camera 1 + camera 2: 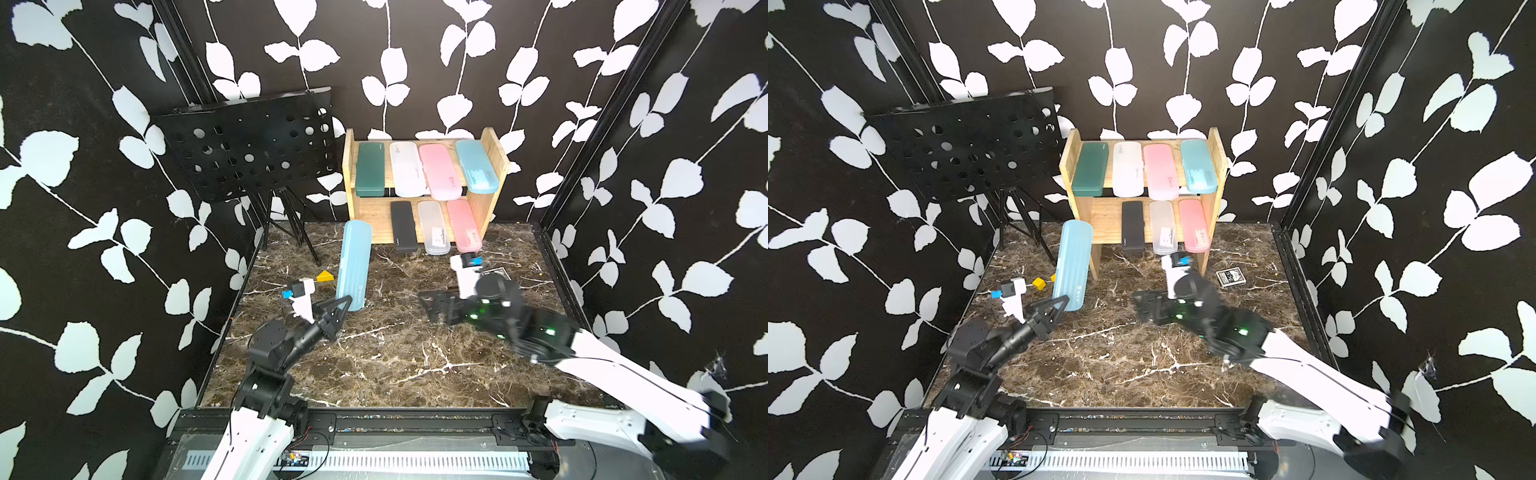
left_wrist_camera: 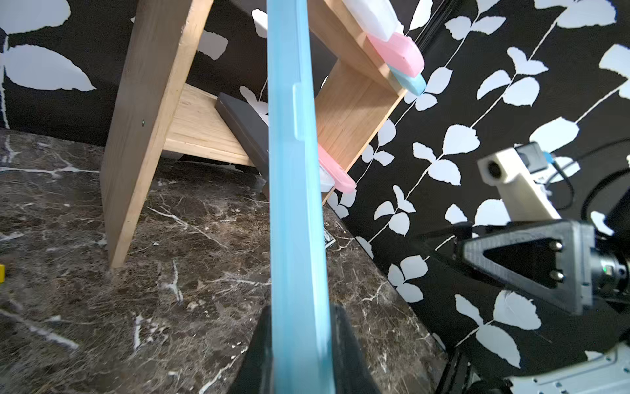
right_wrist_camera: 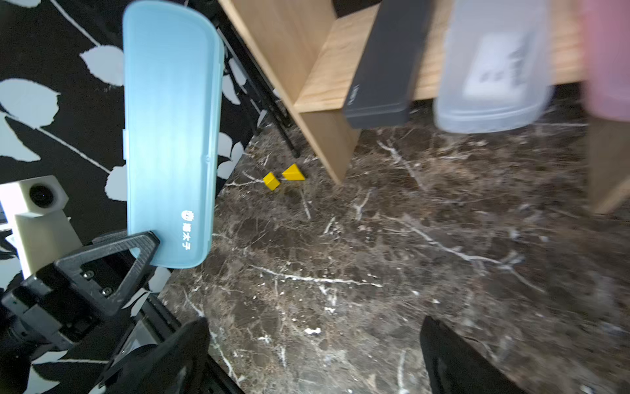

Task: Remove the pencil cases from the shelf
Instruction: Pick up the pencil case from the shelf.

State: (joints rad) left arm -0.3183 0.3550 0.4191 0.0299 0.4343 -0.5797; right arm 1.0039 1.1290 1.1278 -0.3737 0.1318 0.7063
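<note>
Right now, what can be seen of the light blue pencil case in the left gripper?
The light blue pencil case is a long, flat, closed box of matte plastic: rounded corners, lengthwise ridges, a clasp tab on one long edge, white print near one end. The left gripper's fingers pinch that end; the rest juts out, clear of the shelf.

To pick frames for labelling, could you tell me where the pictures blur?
Both top views: right arm smeared; right wrist view: frosted clear case and pink case streaked; left wrist view: light blue case soft near the lens.
</note>
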